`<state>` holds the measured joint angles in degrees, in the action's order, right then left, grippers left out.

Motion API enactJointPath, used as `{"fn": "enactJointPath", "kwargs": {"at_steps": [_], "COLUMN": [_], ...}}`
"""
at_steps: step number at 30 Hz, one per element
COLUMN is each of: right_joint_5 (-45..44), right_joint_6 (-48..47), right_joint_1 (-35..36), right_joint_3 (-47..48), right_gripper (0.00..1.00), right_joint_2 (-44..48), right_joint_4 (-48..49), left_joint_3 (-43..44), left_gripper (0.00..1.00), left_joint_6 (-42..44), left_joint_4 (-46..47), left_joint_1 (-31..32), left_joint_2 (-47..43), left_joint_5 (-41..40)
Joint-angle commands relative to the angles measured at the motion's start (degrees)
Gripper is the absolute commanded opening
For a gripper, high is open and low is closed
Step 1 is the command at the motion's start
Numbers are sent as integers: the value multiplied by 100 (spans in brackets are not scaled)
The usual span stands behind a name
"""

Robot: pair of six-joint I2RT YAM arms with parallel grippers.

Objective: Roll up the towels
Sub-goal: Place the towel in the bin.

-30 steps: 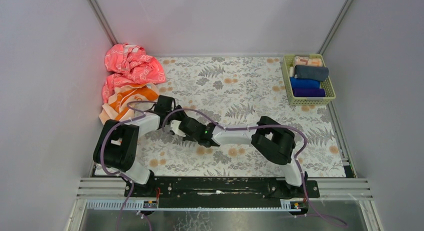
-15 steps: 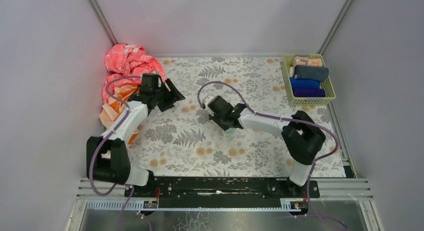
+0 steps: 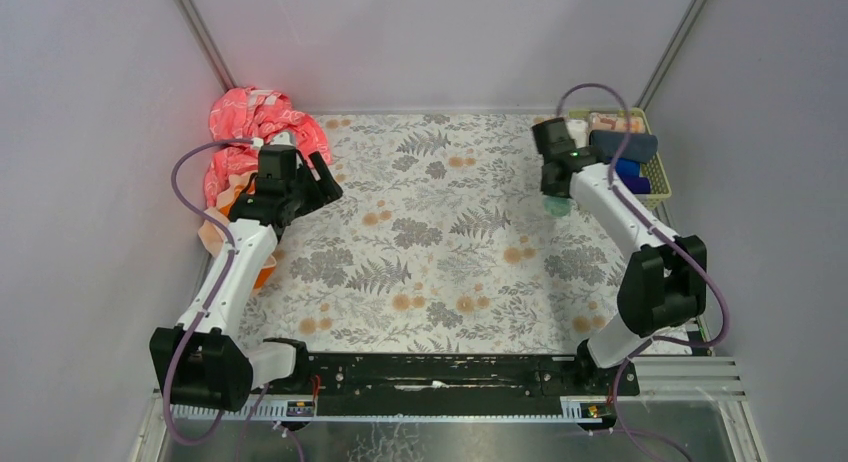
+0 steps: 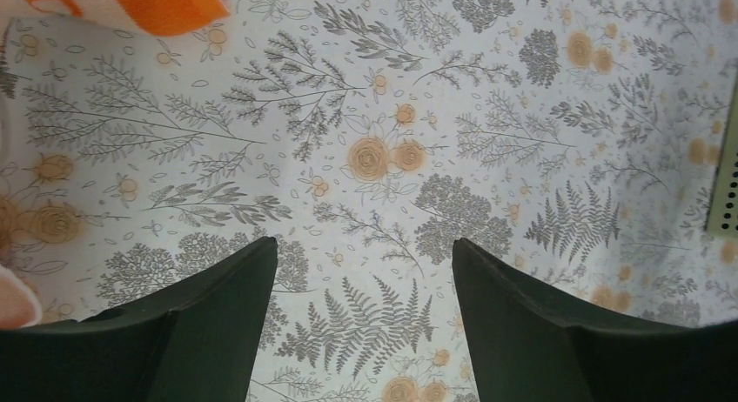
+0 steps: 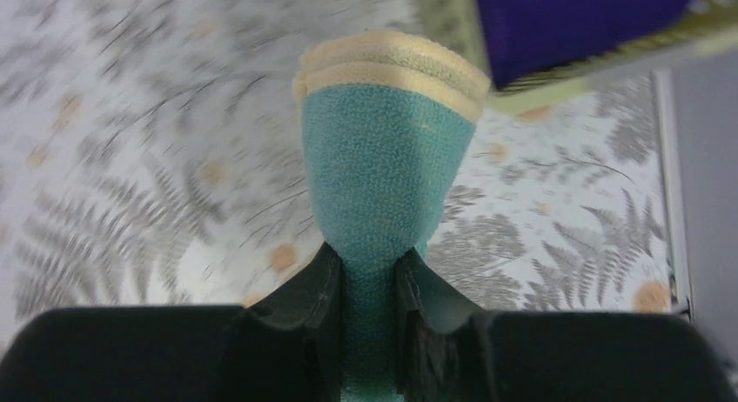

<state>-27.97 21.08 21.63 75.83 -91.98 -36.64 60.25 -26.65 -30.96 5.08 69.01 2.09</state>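
Observation:
My right gripper (image 3: 556, 200) is shut on a rolled mint-teal towel (image 5: 383, 180) with a cream edge, and holds it above the mat just left of the green basket (image 3: 573, 154). The towel shows as a teal bit (image 3: 557, 206) below the wrist in the top view. My left gripper (image 3: 325, 180) is open and empty over the mat at the back left, beside the orange and peach towel (image 3: 222, 225). A corner of that towel (image 4: 170, 3) shows at the top left of the left wrist view. The left gripper (image 4: 364, 250) has its jaws wide apart.
A crumpled pink-red cloth (image 3: 255, 122) lies in the back left corner. The basket holds rolled towels, dark grey (image 3: 625, 144), blue (image 3: 628, 168) and purple (image 5: 574, 23). Grey walls close in on both sides. A flowered mat (image 3: 440, 242) covers the table.
My right arm has swung from the table's middle to the back right with the teal towel in it. My left arm has drawn back toward the cloth pile at the left.

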Motion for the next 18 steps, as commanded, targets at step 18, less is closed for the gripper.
{"fn": "enactJointPath", "kwargs": {"at_steps": [18], "right_joint_5": [-962], "right_joint_6": [3058], "right_joint_1": [-2950], "right_joint_3": [3286], "right_gripper": [0], "right_joint_2": [-2677], "right_joint_4": [-1344], "left_joint_3": [-180], "left_gripper": [75], "left_joint_6": [338], "left_joint_4": [-139], "left_joint_1": [-65], "left_joint_2": [-166], "left_joint_5": [-702]}}
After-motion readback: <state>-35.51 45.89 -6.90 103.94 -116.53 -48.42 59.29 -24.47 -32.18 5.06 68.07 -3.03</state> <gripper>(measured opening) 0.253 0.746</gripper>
